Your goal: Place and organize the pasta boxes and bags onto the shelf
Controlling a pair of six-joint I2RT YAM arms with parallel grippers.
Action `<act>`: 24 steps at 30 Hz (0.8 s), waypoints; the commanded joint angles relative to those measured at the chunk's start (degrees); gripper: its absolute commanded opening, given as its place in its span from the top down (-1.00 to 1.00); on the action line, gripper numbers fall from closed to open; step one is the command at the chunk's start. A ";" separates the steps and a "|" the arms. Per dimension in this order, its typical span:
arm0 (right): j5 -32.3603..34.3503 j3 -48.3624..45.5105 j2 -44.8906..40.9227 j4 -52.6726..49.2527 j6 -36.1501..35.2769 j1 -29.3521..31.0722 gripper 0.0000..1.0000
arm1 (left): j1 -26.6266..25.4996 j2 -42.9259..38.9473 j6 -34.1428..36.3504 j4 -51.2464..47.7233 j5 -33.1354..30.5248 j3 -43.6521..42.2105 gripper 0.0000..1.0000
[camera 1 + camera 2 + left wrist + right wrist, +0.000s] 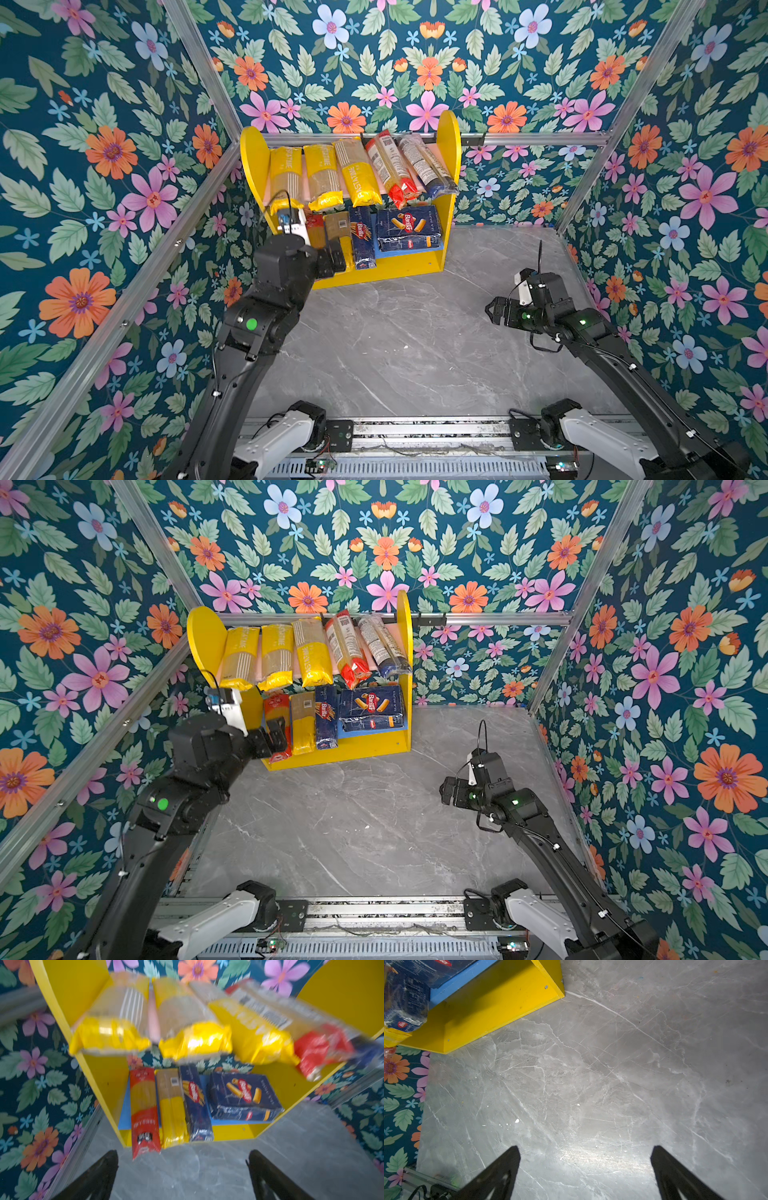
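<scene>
The shelf [254, 162] stands at the back left. Its pink upper board carries several bags side by side: yellow ones [322, 174], a red-and-clear one [390, 166] and a clear one with a blue end [428, 166]. On the blue lower board lie a red bag [144, 1111], a yellow bag [171, 1109], the narrow pasta box [196, 1103] and the wide pasta box [243, 1093]. My left gripper [182, 1153] is open and empty, high up in front of the shelf. My right gripper [585, 1149] hangs open and empty over the bare tabletop, right of the shelf.
Grey marble tabletop [415, 332] is enclosed by floral walls and aluminium rails [124, 299]. The red bag's near end overhangs the shelf's yellow base [488, 1005]. The arm bases sit on a rail [415, 432] at the front edge.
</scene>
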 commanded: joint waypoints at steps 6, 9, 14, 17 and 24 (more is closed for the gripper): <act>1.33 -0.29 0.95 0.28 -1.80 0.03 -0.99 | 0.07 -10.23 -5.26 11.47 2.91 -27.17 -1.00; 4.22 -1.36 0.86 0.37 -1.81 0.02 -0.99 | 0.02 -11.12 -6.37 17.67 2.75 -34.43 -1.00; 8.01 -3.06 -0.17 1.76 -1.62 0.01 -0.99 | 0.06 -7.91 -6.01 21.26 -2.78 -35.10 -0.99; 9.08 -3.78 0.02 3.25 -2.00 0.01 -0.99 | 0.11 -5.84 -5.15 26.39 -5.83 -36.12 -1.00; 13.84 -9.77 -0.93 13.53 -3.92 0.02 -0.99 | 0.05 -2.28 1.48 45.63 -10.84 -44.55 -0.99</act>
